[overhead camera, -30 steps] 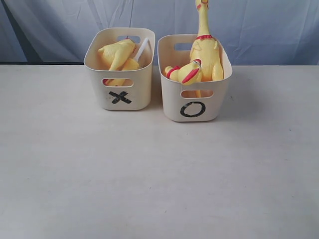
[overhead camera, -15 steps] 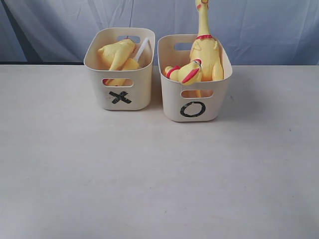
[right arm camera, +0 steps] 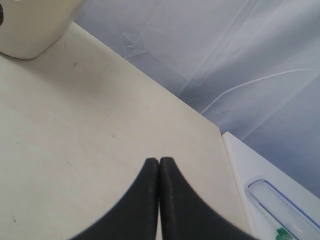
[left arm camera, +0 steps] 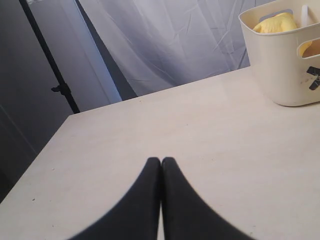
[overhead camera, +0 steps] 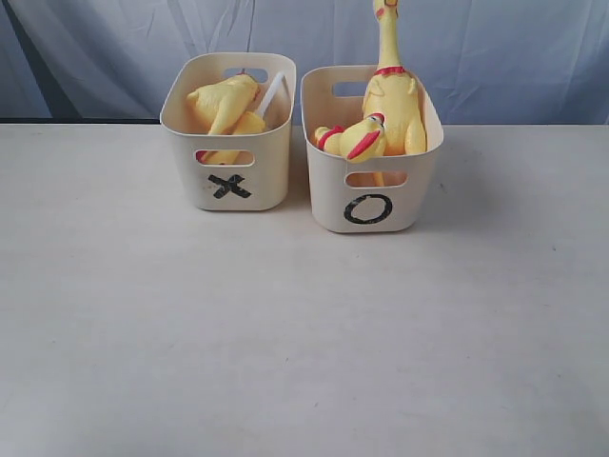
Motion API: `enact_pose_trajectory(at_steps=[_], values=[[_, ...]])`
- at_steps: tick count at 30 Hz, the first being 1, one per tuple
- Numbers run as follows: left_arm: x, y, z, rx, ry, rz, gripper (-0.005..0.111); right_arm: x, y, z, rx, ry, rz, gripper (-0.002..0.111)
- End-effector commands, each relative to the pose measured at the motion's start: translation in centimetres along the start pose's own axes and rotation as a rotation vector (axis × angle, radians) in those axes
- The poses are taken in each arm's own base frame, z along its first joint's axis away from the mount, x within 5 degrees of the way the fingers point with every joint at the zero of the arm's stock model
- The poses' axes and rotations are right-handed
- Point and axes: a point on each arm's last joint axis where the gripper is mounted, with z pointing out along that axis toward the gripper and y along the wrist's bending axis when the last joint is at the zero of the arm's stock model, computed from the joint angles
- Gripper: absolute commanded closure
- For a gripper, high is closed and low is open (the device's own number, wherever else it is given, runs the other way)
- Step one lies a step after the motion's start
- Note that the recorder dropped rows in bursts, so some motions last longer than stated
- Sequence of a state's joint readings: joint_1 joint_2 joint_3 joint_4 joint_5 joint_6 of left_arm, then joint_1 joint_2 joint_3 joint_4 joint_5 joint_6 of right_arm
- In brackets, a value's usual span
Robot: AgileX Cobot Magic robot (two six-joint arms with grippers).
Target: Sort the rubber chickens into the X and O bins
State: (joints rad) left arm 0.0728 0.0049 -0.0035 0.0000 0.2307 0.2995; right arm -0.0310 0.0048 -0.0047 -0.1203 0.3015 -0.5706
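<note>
Two cream bins stand side by side in the upper middle of the exterior frame on a pale table (overhead camera: 304, 333), close together but not quite touching, with a blue-grey curtain (overhead camera: 495, 57) behind them. The X bin (overhead camera: 268, 176) is the left one and holds yellow chicken pieces: a headless body (overhead camera: 224, 100) lying tilted across the top, and another yellow piece (overhead camera: 243, 126) beneath it that shows through the slot handle. A thin white strip (overhead camera: 272, 92) leans against the bin's right inner wall; what it is cannot be told. The O bin (overhead camera: 328, 195) on the right holds two chickens: an upright chicken (overhead camera: 398, 100) whose long neck runs up past the top edge of the frame, and a curled chicken (overhead camera: 357, 141) lying at the front left of that bin against the rim. Neither arm shows in the exterior frame. The left gripper (left arm camera: 161, 162) has its black fingers pressed together with nothing between them, above bare table well apart from the X bin. The right gripper (right arm camera: 159, 162) is likewise closed and empty over bare table
</note>
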Motion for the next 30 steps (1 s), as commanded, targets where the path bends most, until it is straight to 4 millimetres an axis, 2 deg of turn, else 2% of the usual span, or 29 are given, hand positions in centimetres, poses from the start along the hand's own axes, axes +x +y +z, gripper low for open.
enact_pose_trajectory(at_steps=[1,10,18,22,27,30], values=[[0.1,-0.01,-0.01,-0.004,0.0,-0.002,0.106,-0.03,0.03,0.01,0.005,-0.016,0.001,0.108],[-0.03,0.03,-0.01,-0.009,-0.014,-0.002,0.106,-0.07,0.02,0.01,0.006,-0.02,0.03,0.108],[-0.03,0.03,-0.01,-0.009,-0.014,-0.004,0.106,-0.07,0.02,0.01,0.002,-0.021,0.398,0.108],[-0.03,0.02,-0.01,-0.007,-0.014,-0.027,0.106,-0.07,0.02,0.01,0.001,-0.021,0.487,0.108],[-0.04,0.02,-0.01,-0.004,-0.015,-0.291,0.106,-0.05,0.05,0.01,-0.002,-0.018,0.512,0.108],[-0.04,0.02,-0.01,-0.003,-0.016,-0.529,0.106,-0.05,0.05,0.01,-0.002,-0.018,0.512,0.108]])
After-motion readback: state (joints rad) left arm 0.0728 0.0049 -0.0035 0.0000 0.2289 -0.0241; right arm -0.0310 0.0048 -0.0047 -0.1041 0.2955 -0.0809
